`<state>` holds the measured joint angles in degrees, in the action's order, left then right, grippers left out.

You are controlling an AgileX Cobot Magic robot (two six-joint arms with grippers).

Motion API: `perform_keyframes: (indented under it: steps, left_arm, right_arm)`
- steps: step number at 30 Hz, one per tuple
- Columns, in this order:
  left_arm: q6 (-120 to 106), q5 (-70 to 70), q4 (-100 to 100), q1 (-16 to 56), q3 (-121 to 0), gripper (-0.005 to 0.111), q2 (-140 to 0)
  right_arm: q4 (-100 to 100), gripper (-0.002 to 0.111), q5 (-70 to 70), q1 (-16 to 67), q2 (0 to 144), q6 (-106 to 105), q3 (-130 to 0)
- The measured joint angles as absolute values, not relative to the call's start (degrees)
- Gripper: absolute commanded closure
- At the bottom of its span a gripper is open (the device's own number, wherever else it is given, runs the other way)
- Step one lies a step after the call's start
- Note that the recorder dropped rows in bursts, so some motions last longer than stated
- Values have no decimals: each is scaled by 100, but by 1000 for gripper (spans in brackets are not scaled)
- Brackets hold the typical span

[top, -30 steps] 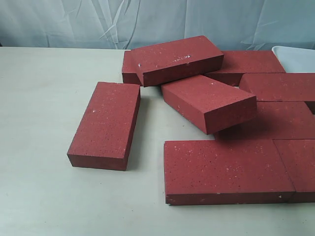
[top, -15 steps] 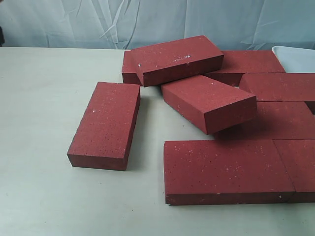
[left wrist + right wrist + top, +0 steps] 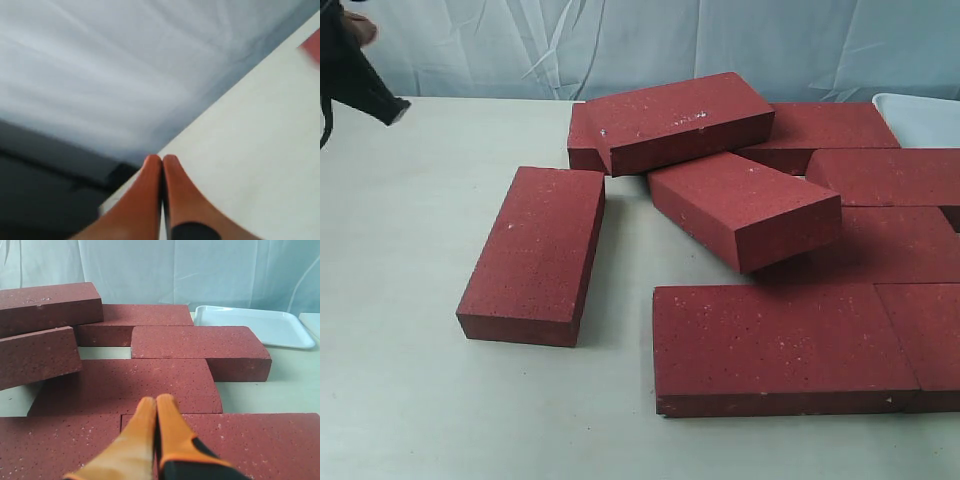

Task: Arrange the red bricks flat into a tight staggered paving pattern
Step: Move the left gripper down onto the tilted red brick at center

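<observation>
On the right half of the table [image 3: 410, 400], the red bricks [image 3: 780, 345] are lying in a loose heap, two propped askew on the others and one sitting apart to the left. Both tools are pressed closed and carrying nothing: the left gripper [image 3: 161, 159] is hanging over bare table, the right gripper [image 3: 156, 401] held still well above table height, short of the front bricks. I'm worrying that a closed-jaw nudge on the tilted brick [image 3: 745, 205] is going to drop it hard, jolting neighbours apart or toward the white tray [image 3: 255, 325].
</observation>
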<state>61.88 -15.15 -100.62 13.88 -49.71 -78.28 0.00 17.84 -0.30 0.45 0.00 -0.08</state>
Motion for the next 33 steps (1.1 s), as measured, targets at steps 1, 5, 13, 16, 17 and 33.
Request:
perform_keyframes:
  steps: [1,5,13,16,17,33]
  left_arm:
    - [5861,-2153,-10062,1458,-5017,106,-7941]
    - [4536,-3502,-8819,1489,-5223,106,-8272]
    - [-2385,-2168,-750,1595,-5551,106,-8409]
    - [-5651,-2431,1919,1613,-5774,106,-8409]
    - [-6565,-2699,2542,1613,-5860,106,-8435]
    - [-12004,-4345,6069,2265,-6958,41,-10149]
  right_arm:
    - [0,109,1784,-30,45,0,-8]
    - [0,109,1784,-30,45,0,-8]
    - [0,109,1784,-30,45,0,-8]
    - [0,109,1784,-30,45,0,-8]
    - [0,109,1784,-30,45,0,-8]
    - [0,109,1784,-30,45,0,-8]
